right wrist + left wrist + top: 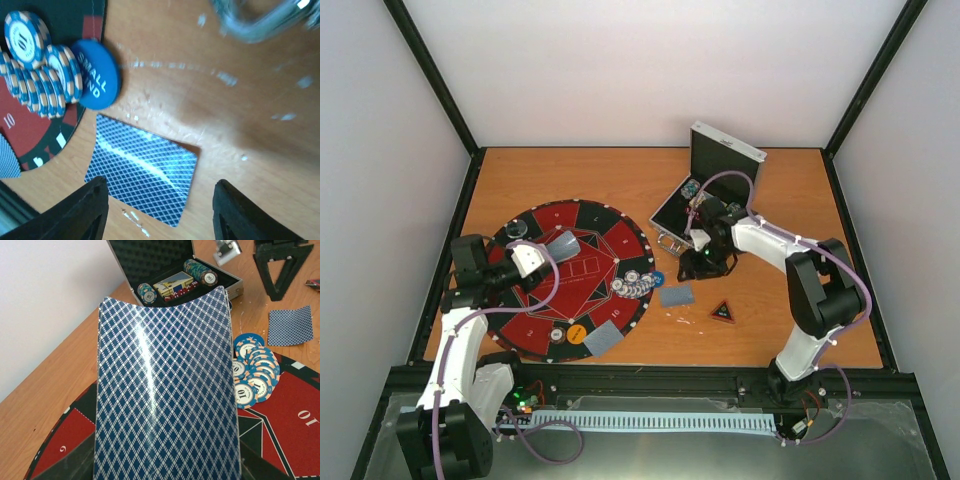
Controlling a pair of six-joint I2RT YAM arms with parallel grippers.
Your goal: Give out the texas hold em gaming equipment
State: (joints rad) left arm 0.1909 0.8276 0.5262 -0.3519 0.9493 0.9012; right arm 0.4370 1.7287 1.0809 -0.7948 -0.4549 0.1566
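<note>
**Left end effector** (546, 252): pressed onto a stack of playing cards (165, 385), pinched across its width. The stack is bowed toward the camera and fills the centre of the left wrist view, with the fingers almost wholly hidden behind it.
- Hazard: a bowed stack is under spring load. If grip pressure drops, or the load is uneven, the cards are likely to snap flat, slip out and scatter.
- Hazard: the stack blocks most of that camera. The drop zone on the mat (280, 425) cannot be checked from the wrist view.

**Right end effector** (160, 205): fingers spread and holding nothing. It hangs over a single card (142, 182) lying flat on the tabletop (225, 110), lower centre of the right wrist view.
- Hazard: a flat card offers no raised edge. Closing fingers may skid over it or push it along the tabletop.
- Hazard: the blue disc (95, 75) and the leaning row of poker chips (40, 70) lie near, at upper left. A pushed card or a low finger could knock them over.

**Outlying items:** the triangle marker (722, 312) lies right of centre in the top view. The open case (235, 282), at the top of the left wrist view, holds more chip rolls.
</note>
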